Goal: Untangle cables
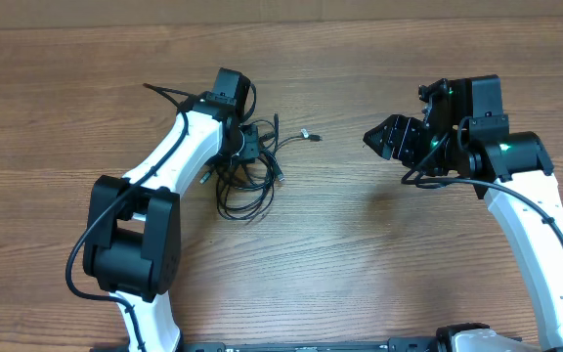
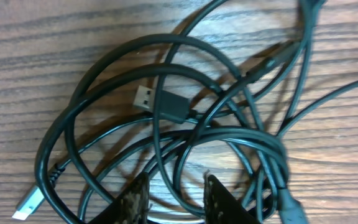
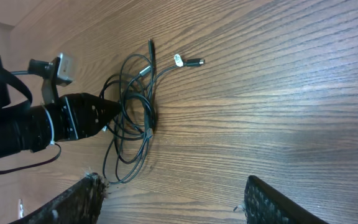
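Thin black tangled cables [image 2: 174, 107] sprawl beneath the left gripper [image 2: 178, 202], whose jaws are parted. Their long axis runs from 7 to 1 o'clock. The right gripper [image 1: 374, 137] gapes at their 3 o'clock.

From where I stand, nothing here can be read. No words, brand marks, numbers or signs show on the cables [image 2: 174, 106], on the white arms [image 1: 169, 156] or on the wooden table [image 1: 360, 264].

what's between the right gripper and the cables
Only bare wooden table lies between the right gripper and the cables, clearest in the overhead view.
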### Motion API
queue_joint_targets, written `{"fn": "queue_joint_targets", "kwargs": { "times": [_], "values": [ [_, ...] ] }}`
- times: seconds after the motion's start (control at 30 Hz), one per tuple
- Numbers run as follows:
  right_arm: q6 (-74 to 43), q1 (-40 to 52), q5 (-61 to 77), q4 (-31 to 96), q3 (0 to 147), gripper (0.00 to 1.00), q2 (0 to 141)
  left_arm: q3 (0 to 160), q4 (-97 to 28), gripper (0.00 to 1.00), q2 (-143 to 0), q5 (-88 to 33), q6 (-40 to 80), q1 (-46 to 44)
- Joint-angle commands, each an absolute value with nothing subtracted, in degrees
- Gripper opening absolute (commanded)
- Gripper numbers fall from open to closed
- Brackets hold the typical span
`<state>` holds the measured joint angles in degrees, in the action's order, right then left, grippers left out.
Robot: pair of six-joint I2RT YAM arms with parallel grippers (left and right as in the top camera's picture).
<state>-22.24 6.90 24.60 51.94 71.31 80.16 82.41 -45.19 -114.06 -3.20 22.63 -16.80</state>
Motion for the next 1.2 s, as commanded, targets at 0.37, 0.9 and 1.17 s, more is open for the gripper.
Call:
{"fn": "queue_joint_targets", "kwargs": {
  "times": [0.37, 0.9, 1.17],
  "values": [
    [-22.09, 6.68, 24.05, 51.86, 73.08, 0.7, 80.29, 82.21, -44.42, 0.22, -116.92, 1.08, 27.07, -18.9],
    [-22.09, 6.68, 24.05, 52.25, 73.08, 0.7, 80.29, 82.21, -43.79, 0.15, -118.96, 1.69, 29.85, -20.47],
    [-22.09, 6.68, 24.03, 52.42, 73.08, 0.7, 80.29, 82.21, -48.51, 0.09, -121.97, 1.85, 32.21, -20.67]
  ]
}}
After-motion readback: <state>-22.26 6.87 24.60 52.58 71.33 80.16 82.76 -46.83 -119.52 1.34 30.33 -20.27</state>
